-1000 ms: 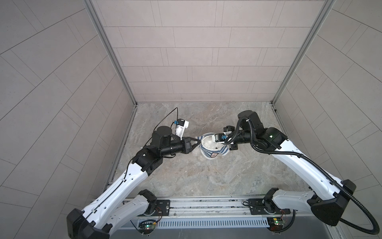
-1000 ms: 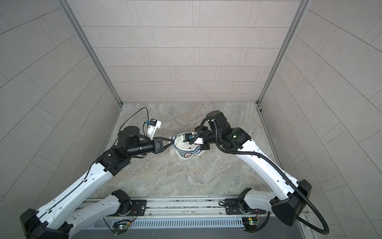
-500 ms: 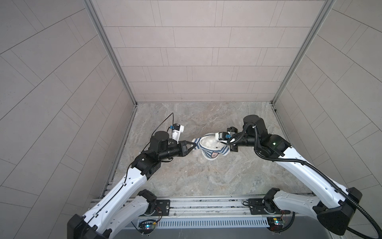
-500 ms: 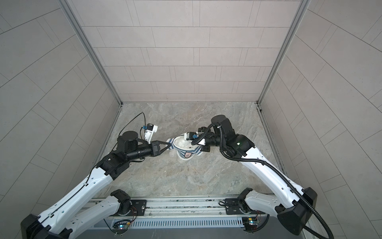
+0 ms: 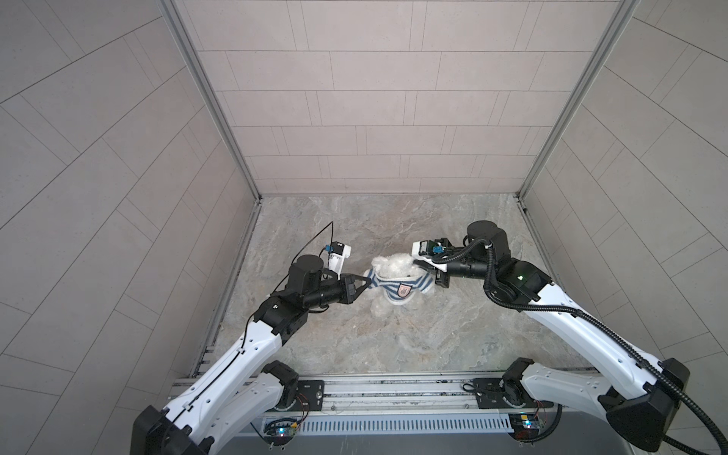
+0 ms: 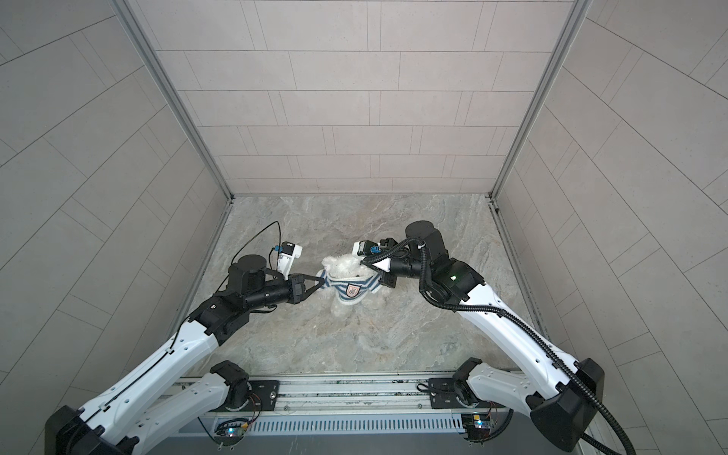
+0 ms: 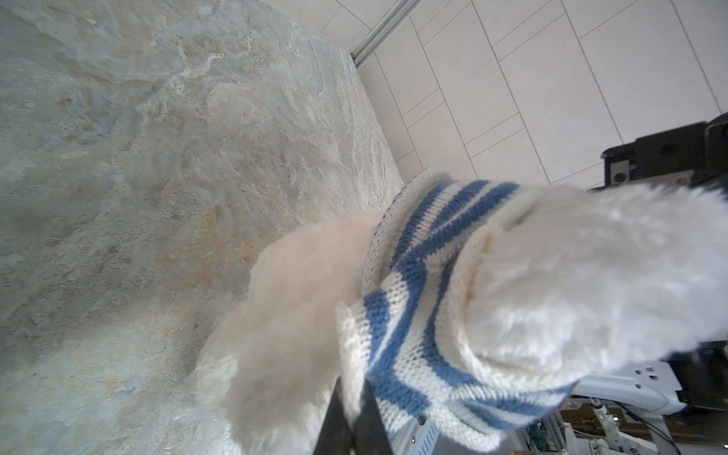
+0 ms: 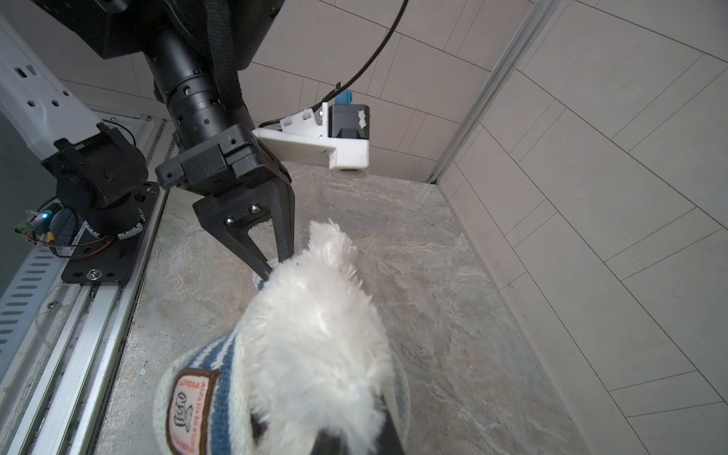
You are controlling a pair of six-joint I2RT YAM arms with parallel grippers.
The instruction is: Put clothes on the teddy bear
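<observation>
The left end effector is pinched fully shut on the knit edge of the striped sweater. The left wrist view shows its dark fingers closed on the white hem. The right end effector is closed just as tightly on the knit rim of the collar. In the right wrist view fur and knit bunch together between its fingers, so exactly how much of each it holds cannot be told. Over the last second both arms have swung lower in both top views. Where the garment earlier read as a bunched ring around the toy, it now lies spread across the body between the two grips. Its badge faces up on the chest. The teddy bear sits at the middle of the marbled surface, between the two end effectors, with its head clear of the collar toward the upper frame and its legs showing below the hem. Whether it rests on the surface or hangs just off it is unclear. By the look of it the sweater is essentially on, and what probably remains is tugging the hem lower and letting go.
</observation>
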